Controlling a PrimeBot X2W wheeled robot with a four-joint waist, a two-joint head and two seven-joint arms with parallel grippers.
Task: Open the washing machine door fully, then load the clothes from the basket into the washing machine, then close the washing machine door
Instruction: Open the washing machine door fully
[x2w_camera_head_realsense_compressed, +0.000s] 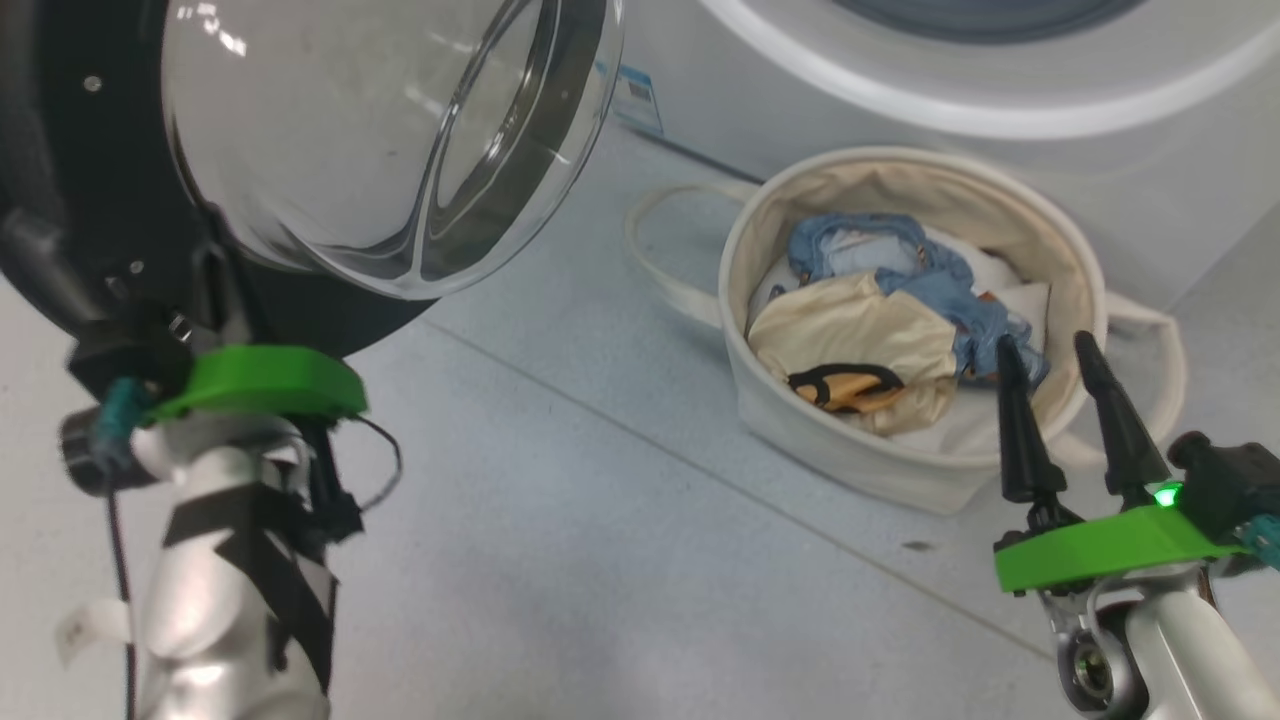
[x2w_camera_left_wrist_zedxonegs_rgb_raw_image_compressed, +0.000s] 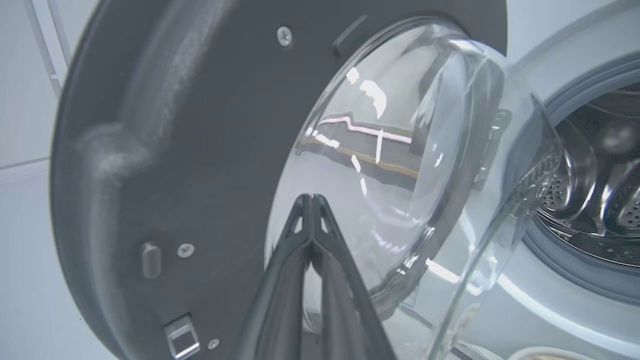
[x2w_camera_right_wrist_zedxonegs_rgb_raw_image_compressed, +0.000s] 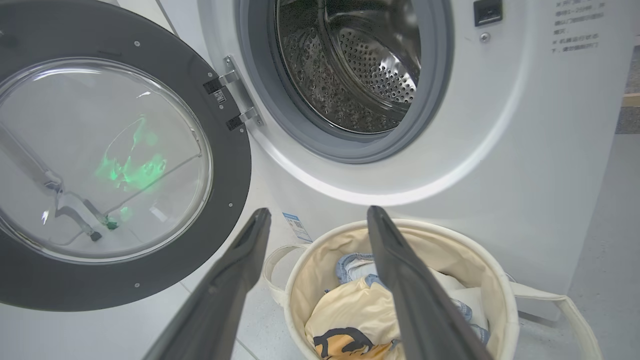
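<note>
The washing machine door (x2w_camera_head_realsense_compressed: 380, 140) stands swung open to the left of the washing machine (x2w_camera_right_wrist_zedxonegs_rgb_raw_image_compressed: 500, 150), baring the steel drum mouth (x2w_camera_right_wrist_zedxonegs_rgb_raw_image_compressed: 350, 70). My left gripper (x2w_camera_left_wrist_zedxonegs_rgb_raw_image_compressed: 311, 200) is shut on nothing, its tips close to the door's dark inner face beside the glass bowl (x2w_camera_left_wrist_zedxonegs_rgb_raw_image_compressed: 400, 165). The basket (x2w_camera_head_realsense_compressed: 900, 165) sits on the floor below the drum mouth. It holds the clothes: a cream printed garment (x2w_camera_head_realsense_compressed: 860, 330) and a light blue one (x2w_camera_head_realsense_compressed: 900, 260). My right gripper (x2w_camera_head_realsense_compressed: 1045, 345) is open and empty, just above the basket's near right rim (x2w_camera_right_wrist_zedxonegs_rgb_raw_image_compressed: 500, 300).
Pale grey tiled floor (x2w_camera_head_realsense_compressed: 600, 520) stretches before the machine. The basket's loop handles (x2w_camera_head_realsense_compressed: 660, 250) lie out to both sides. A small blue label (x2w_camera_right_wrist_zedxonegs_rgb_raw_image_compressed: 296, 226) is on the machine's lower front, and the door hinge (x2w_camera_right_wrist_zedxonegs_rgb_raw_image_compressed: 232, 100) is left of the drum mouth.
</note>
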